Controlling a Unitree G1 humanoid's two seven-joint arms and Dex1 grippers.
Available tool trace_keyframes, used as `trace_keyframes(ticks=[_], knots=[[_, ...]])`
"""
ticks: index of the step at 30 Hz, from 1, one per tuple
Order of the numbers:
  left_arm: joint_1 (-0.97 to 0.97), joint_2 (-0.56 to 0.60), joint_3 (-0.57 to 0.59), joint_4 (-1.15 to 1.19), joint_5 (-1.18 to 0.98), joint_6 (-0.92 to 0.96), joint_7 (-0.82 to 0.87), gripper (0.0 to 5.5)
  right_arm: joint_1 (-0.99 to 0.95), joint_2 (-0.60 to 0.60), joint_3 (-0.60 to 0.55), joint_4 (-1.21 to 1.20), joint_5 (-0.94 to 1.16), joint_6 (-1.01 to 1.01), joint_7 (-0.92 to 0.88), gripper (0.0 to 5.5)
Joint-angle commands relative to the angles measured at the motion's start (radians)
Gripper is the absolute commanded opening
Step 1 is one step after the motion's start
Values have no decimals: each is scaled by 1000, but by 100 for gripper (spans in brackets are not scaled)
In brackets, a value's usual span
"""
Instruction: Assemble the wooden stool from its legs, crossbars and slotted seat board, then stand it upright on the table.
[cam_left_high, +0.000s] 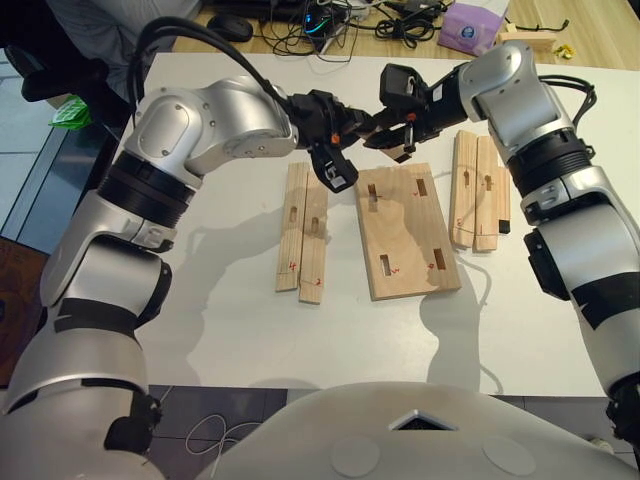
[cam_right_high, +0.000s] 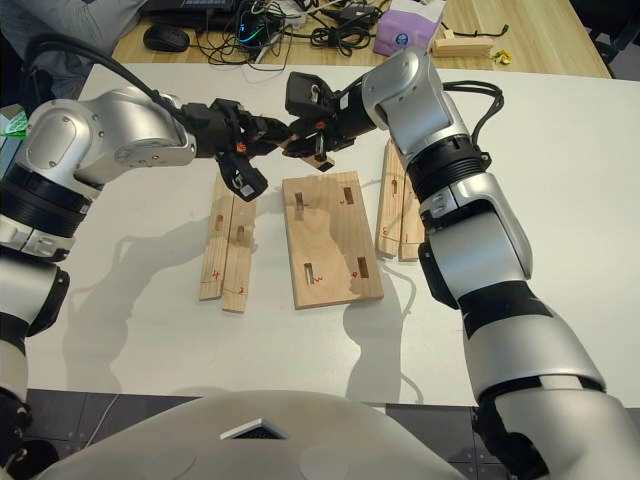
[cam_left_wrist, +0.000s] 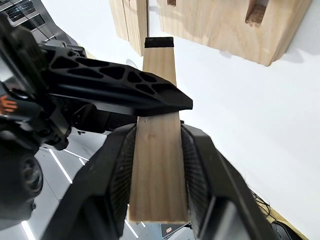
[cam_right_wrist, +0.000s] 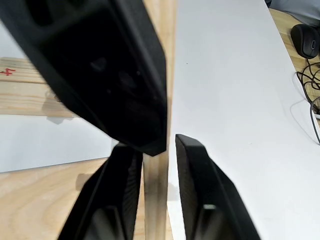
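Note:
Above the far edge of the slotted seat board (cam_left_high: 405, 235), both grippers meet at a short wooden crossbar (cam_left_wrist: 157, 165). My left gripper (cam_left_wrist: 157, 132) is shut on it, pads pressed on both long edges. My right gripper (cam_right_wrist: 156, 145) comes from the other side and straddles the bar's far end, open; a thin gap shows beside one finger (cam_right_wrist: 192, 190). Its other finger lies across the bar's face in the left wrist view. The board lies flat with several slots. Two legs (cam_left_high: 303, 232) lie side by side left of it, and two more legs (cam_left_high: 478, 190) lie to its right.
The white table (cam_left_high: 240, 340) has bare room in front of the parts and at the far left. Beyond its far edge a wooden desk carries cables, a mouse (cam_left_high: 230, 25) and a purple tissue box (cam_left_high: 472, 25).

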Motion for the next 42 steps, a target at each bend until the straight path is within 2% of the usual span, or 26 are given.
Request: trace_keyframes(ticks=[1,5,6,10,15,17,20,23,25,29,33,36,42], knots=[[-2,-37,12,-52,-25,-27,30,131,-10,-7,-24,-27,-11,11,-13,52],[-8,-47,23,-57,-18,-33,52,131,-2,-21,-30,-54,-12,23,8,46],[-12,-51,26,-55,-19,-33,59,167,0,-24,-32,-61,-10,25,13,45],[-21,-79,58,-55,-34,-4,92,225,18,-27,-52,-84,1,33,1,38],[-52,-58,143,-16,-71,54,105,279,102,-93,-181,-159,46,47,-141,38],[-16,-26,168,-13,-95,92,70,281,178,-129,-258,-271,72,85,-228,38],[116,44,210,-27,-163,164,-7,281,354,-142,-385,-563,88,168,-424,38],[249,65,278,-78,-248,271,-36,281,553,15,-491,-816,87,175,-740,38],[362,39,295,-126,-297,347,-43,281,725,173,-463,-869,8,34,-996,38],[546,2,286,-193,-363,440,-58,281,905,315,-383,-671,-187,-317,-1408,38],[553,11,290,-151,-374,455,-68,281,924,311,-404,-482,-241,-494,-1602,38],[586,5,280,-173,-356,465,-54,281,896,278,-459,-389,-181,-560,-1626,38],[663,-18,262,-230,-342,510,-34,281,828,276,-482,-295,-9,-668,-1459,38]])
